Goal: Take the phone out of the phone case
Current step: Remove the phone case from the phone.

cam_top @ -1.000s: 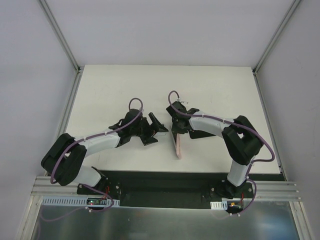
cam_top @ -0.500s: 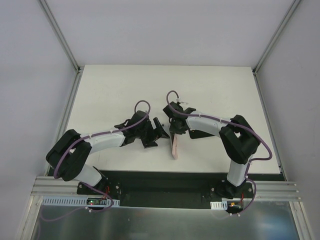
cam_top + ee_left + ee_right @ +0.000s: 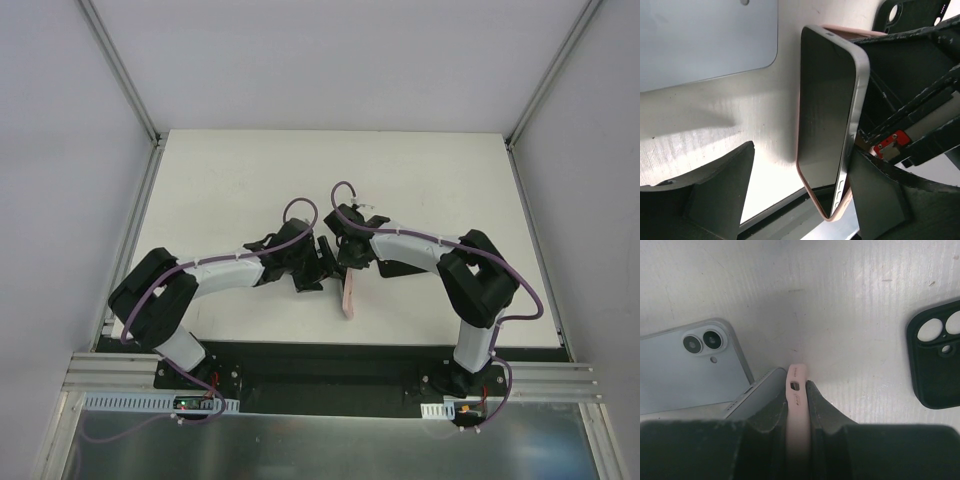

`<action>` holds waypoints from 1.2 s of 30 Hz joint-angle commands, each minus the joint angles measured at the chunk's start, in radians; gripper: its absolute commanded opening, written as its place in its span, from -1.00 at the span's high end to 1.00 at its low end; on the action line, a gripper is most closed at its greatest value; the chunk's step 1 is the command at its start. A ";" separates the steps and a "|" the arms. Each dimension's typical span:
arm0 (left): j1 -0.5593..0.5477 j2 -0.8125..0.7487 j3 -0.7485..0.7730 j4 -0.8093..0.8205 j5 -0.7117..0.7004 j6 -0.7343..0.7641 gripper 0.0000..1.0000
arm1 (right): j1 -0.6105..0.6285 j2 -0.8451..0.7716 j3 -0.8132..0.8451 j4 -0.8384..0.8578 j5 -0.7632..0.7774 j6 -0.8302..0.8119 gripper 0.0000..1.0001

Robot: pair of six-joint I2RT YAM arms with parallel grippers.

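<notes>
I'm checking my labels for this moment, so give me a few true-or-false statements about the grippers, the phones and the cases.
1. The right gripper is shut on the edge of the pink case. True.
2. The left gripper is shut on the phone. False: its jaws stand open, one on either side of the phone.
3. The black case is empty. True.
4. The blue phone lies screen up. False: its camera side faces up.
5. The pink case lies flat. False: it stands on edge, with the phone partly out of it.
</notes>
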 commanded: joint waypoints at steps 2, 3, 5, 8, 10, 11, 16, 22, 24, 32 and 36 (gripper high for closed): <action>-0.017 0.029 0.048 -0.115 -0.106 0.055 -0.23 | 0.099 0.212 -0.124 0.026 -0.282 0.129 0.97; -0.026 0.035 0.054 -0.129 -0.129 0.059 -0.20 | 0.100 0.208 -0.126 0.025 -0.279 0.129 0.97; -0.040 0.053 0.086 -0.180 -0.153 0.084 -0.06 | 0.100 0.192 -0.126 0.017 -0.276 0.129 0.97; -0.081 0.096 0.149 -0.244 -0.207 0.122 0.29 | 0.100 0.172 -0.126 0.011 -0.276 0.134 0.97; -0.100 0.119 0.152 -0.249 -0.222 0.118 0.49 | 0.100 0.151 -0.127 0.009 -0.276 0.132 0.97; -0.103 0.125 0.150 -0.246 -0.218 0.113 0.60 | 0.099 0.145 -0.129 0.008 -0.246 0.131 0.97; -0.104 0.159 0.124 -0.249 -0.206 0.101 0.61 | 0.093 0.085 -0.158 0.008 -0.238 0.129 0.97; -0.106 0.220 0.146 -0.255 -0.175 0.131 0.93 | 0.090 0.011 -0.160 -0.007 -0.233 0.121 0.97; -0.104 0.231 0.156 -0.264 -0.169 0.145 1.00 | 0.091 -0.019 -0.164 -0.014 -0.229 0.117 0.97; -0.103 0.109 0.129 -0.300 -0.239 0.197 1.00 | 0.065 -0.283 -0.258 -0.043 -0.196 0.077 0.97; -0.100 0.018 0.118 -0.297 -0.226 0.222 1.00 | 0.051 -0.389 -0.290 -0.078 -0.181 0.034 0.97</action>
